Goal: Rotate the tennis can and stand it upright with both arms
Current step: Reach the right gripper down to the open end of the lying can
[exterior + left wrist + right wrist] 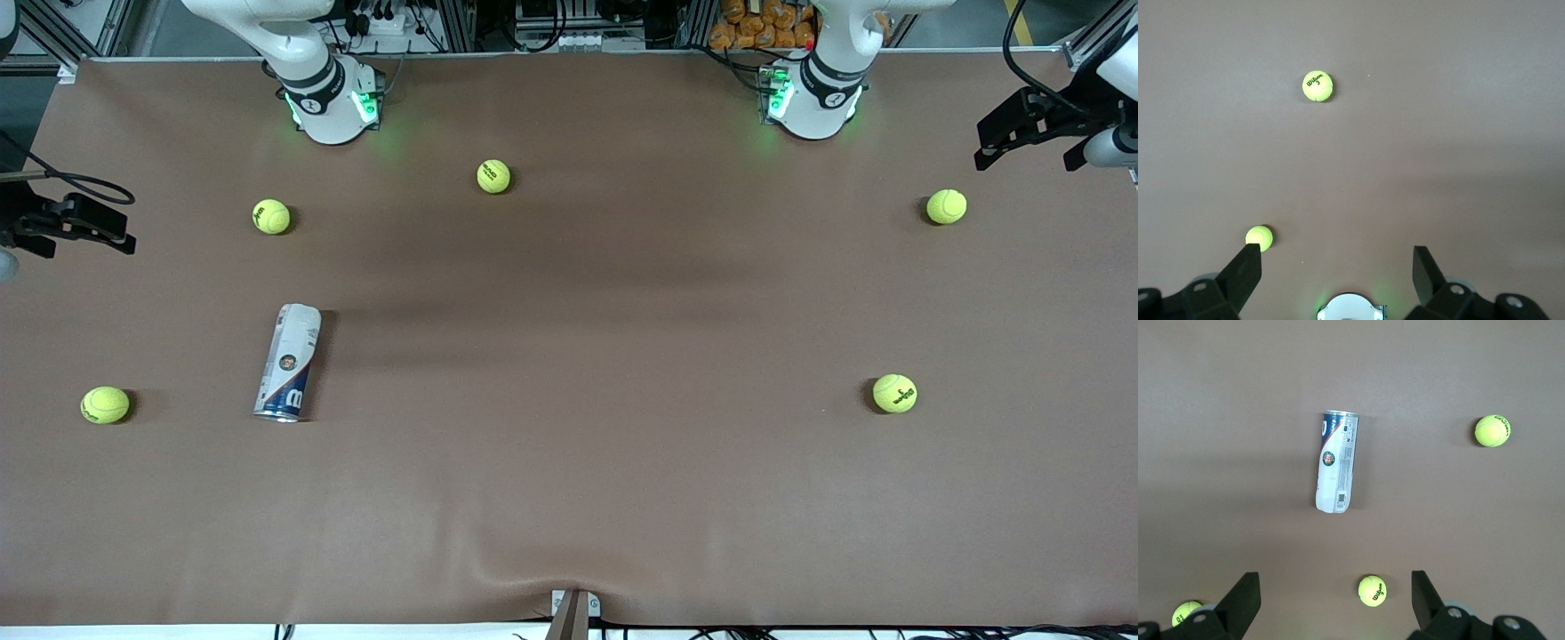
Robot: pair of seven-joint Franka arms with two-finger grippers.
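On open cloth, tennis can (289, 362) flat

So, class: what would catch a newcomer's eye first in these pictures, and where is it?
First the tennis can, lying on its side on the brown table toward the right arm's end, silvery rim pointing at the front camera. Next, five yellow-green balls scattered around it, such as one beside the can. Both arms wait at the table's ends, left gripper and right gripper open and empty.
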